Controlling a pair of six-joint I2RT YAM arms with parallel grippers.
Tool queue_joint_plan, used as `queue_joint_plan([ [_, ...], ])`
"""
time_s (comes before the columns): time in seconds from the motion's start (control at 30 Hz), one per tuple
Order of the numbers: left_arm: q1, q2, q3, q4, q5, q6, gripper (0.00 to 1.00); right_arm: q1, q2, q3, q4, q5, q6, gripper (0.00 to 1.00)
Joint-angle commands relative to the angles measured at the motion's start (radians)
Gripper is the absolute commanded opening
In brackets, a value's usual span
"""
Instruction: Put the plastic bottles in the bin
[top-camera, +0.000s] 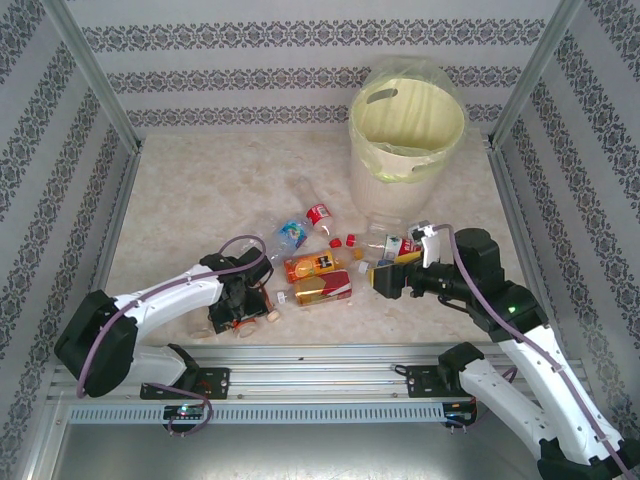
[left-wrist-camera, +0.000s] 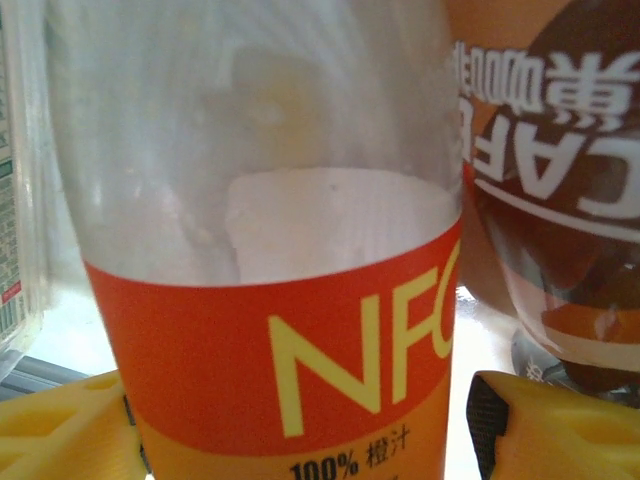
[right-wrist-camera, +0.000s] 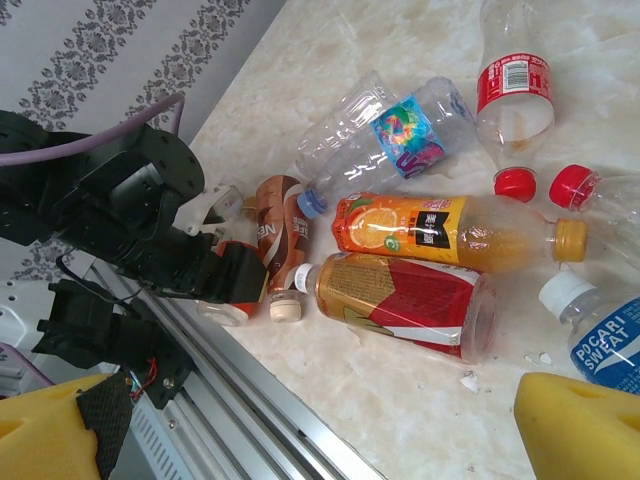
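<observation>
Several plastic bottles lie mid-table: an orange juice bottle (top-camera: 313, 264) (right-wrist-camera: 450, 228), a red-and-gold labelled one (top-camera: 323, 289) (right-wrist-camera: 410, 305), a crushed clear one with a blue label (top-camera: 290, 233) (right-wrist-camera: 390, 135) and a clear one with a red label (top-camera: 318, 213) (right-wrist-camera: 512, 85). The cream bin (top-camera: 405, 130) stands at the back, lined with a clear bag. My left gripper (top-camera: 232, 318) (left-wrist-camera: 300, 430) is low at the front edge, open around a clear bottle with an orange NFC label (left-wrist-camera: 270, 330), with a thin gap at its right pad. My right gripper (top-camera: 393, 270) (right-wrist-camera: 310, 440) hovers open and holds nothing.
A brown coffee bottle (left-wrist-camera: 560, 200) (right-wrist-camera: 275, 225) lies beside the NFC bottle. A Pocari Sweat bottle (right-wrist-camera: 600, 335) and red-capped clear bottles (right-wrist-camera: 515, 183) lie near my right gripper. The metal rail (top-camera: 320, 355) runs along the front edge, and patterned walls close in the sides.
</observation>
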Motion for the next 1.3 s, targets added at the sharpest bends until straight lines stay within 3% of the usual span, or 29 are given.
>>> queue_joint_plan([
  [0.0, -0.011, 0.000, -0.008, 0.007, 0.002, -0.006, 0.76, 0.008, -0.008, -0.016, -0.006, 0.012, 0.004, 0.98],
  [0.27, -0.012, -0.070, 0.006, -0.021, -0.014, 0.007, 0.63, 0.008, -0.006, -0.015, 0.018, 0.000, 0.010, 0.98],
  [0.67, 0.015, -0.147, 0.247, -0.291, -0.185, 0.116, 0.55, 0.008, -0.047, 0.037, 0.035, 0.020, 0.017, 0.98],
  [0.97, 0.036, -0.074, 0.576, -0.239, -0.220, 0.452, 0.51, 0.008, -0.118, 0.063, 0.041, 0.129, 0.011, 0.98],
  [1.27, 0.036, 0.160, 0.963, -0.074, -0.049, 0.828, 0.48, 0.008, -0.199, 0.069, 0.093, 0.142, 0.000, 0.98],
])
